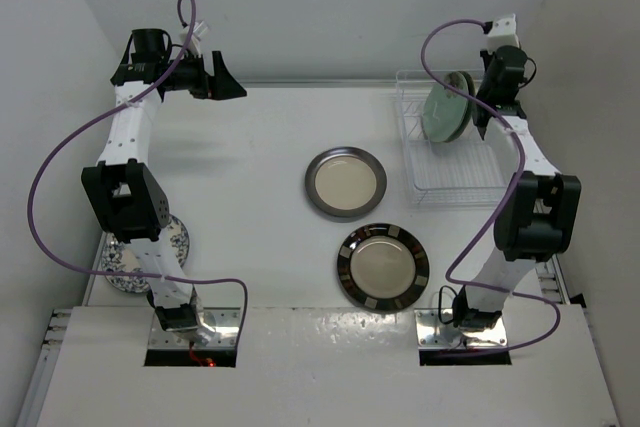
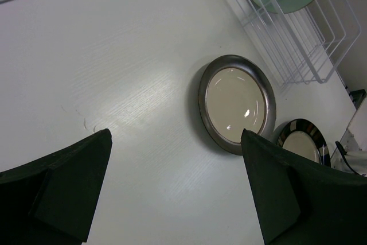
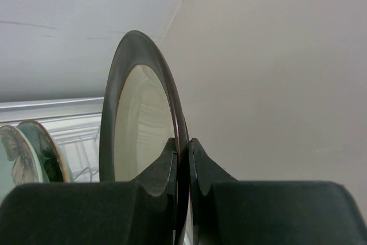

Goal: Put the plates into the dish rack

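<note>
Floral plate (image 1: 120,269) lies half hidden (under left arm (image 1: 130,202)).

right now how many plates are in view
6. Two mint-green plates stand in the dish rack; the right gripper pinches a cream dark-rimmed plate; a second cream plate and a black-banded plate lie mid-table; a blue-floral plate lies partly under the left arm.

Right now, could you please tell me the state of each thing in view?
left gripper: open, empty.
right gripper: shut on held cream plate, edge-up.
dish rack: two mint-green plates standing in it.
table cream plate: lying flat.
black-banded plate: lying flat.
blue-floral plate: flat, partly under left arm.
</note>
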Controlling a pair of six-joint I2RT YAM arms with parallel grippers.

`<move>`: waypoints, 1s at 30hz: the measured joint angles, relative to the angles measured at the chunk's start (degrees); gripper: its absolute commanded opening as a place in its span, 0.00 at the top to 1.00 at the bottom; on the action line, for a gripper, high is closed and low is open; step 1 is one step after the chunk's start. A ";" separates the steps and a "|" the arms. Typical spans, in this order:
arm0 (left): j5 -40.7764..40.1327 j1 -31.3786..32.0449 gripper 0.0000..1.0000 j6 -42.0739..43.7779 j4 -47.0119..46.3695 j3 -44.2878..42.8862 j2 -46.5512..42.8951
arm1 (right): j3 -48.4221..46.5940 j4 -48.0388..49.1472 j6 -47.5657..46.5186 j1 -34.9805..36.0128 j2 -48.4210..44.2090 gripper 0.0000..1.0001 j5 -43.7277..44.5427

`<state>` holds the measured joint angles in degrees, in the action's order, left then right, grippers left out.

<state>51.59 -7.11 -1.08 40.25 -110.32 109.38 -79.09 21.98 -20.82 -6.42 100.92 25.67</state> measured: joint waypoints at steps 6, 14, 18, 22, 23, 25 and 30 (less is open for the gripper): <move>0.00 -0.28 0.00 0.00 0.00 0.00 0.00 | 1.51 -0.20 2.21 -0.11 -0.24 1.00 -1.46; 0.00 -0.37 0.00 0.00 0.00 0.00 0.00 | 4.55 -2.08 3.21 -0.11 -0.26 1.00 -2.71; 0.00 -0.37 0.00 0.02 0.02 0.42 0.00 | 5.16 -1.49 3.23 -0.13 -0.26 1.00 -3.26; 0.00 -0.37 0.00 0.02 0.07 0.92 0.00 | 6.80 -1.44 4.35 -0.13 -0.24 1.00 -4.20; 0.00 -0.37 0.00 0.02 0.09 0.92 0.00 | 7.21 -1.14 4.59 -0.13 -0.13 1.00 -4.61; 0.00 -0.37 0.00 0.02 0.07 0.92 0.00 | 7.30 -0.87 4.96 -0.04 0.22 1.00 -5.33; -0.02 -0.37 0.00 0.39 0.09 0.92 0.00 | 6.60 -0.57 5.31 -0.09 1.60 0.88 -6.27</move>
<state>51.57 -7.49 -0.69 40.34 -109.40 109.38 -72.49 21.41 -15.51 -6.50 102.52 19.40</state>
